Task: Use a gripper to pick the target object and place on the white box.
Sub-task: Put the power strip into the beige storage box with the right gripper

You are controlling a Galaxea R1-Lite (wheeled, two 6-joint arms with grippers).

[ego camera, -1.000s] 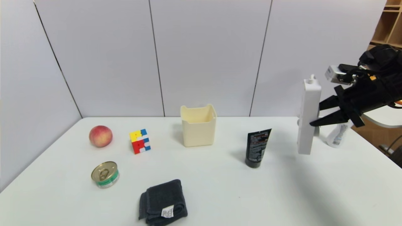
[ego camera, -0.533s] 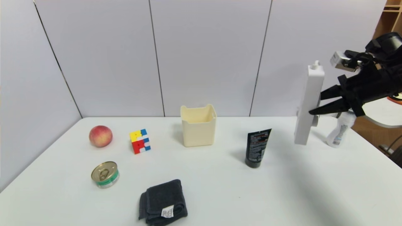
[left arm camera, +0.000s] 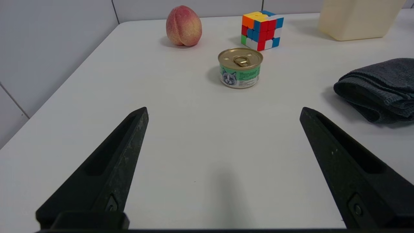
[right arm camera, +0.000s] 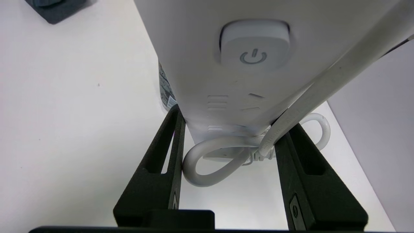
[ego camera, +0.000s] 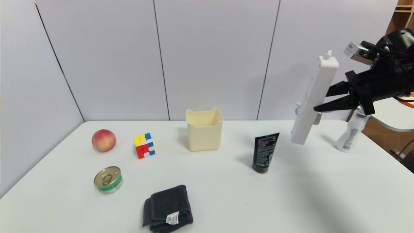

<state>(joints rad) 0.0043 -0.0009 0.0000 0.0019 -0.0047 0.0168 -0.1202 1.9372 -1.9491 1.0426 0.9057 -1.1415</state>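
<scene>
Lifting and tilting the long white plastic power strip (ego camera: 313,97), the right gripper (ego camera: 318,107), jaws pinching it, holds it clear above the surface, right of the cream-white square box (ego camera: 204,134).

Power symbol on the power strip's button (right arm camera: 254,43), cat face on the can label (left arm camera: 239,76)

A peach (ego camera: 103,140), puzzle cube (ego camera: 144,145) and tin can (ego camera: 108,180) sit at left. Bottom centre lies a dark towel (ego camera: 168,209). A black tube (ego camera: 265,152) and clear bottle (ego camera: 350,134) stand right.
</scene>
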